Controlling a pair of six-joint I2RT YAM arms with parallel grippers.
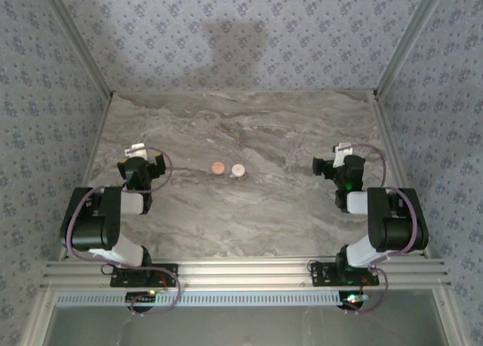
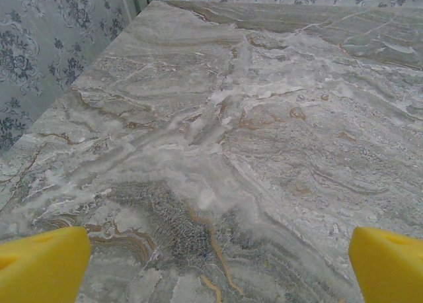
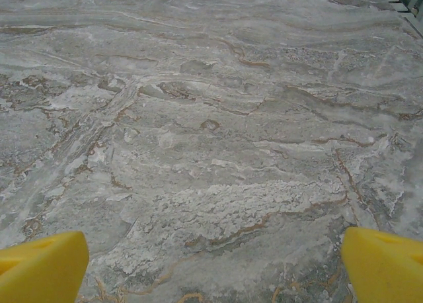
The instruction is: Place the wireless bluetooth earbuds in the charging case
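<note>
Table: grey-brown marbled top, walled on three sides by blue-grey floral wallpaper.
Charging case: near the middle of the table, one of two separate round discs; salmon-pink one toward the table's left side, whitish one a small gap away from it toward the table's right side.
Earbuds: too small to make out from above; whether seated in the case or not, cannot tell.
Writing on the case: too small to read.
Left hand: over the left part of the table, well apart from the case, spread wide and holding nothing; yellow fingers at the two lower corners of the left wrist view, bare table between them.
Right hand: over the right part of the table, well apart from the case, likewise spread wide and holding nothing; yellow fingers far apart over bare table.
Arm bases: bolted to an aluminium rail along the table's near edge.
Indicator lights: small green glow on the right arm above the table's right part.
</note>
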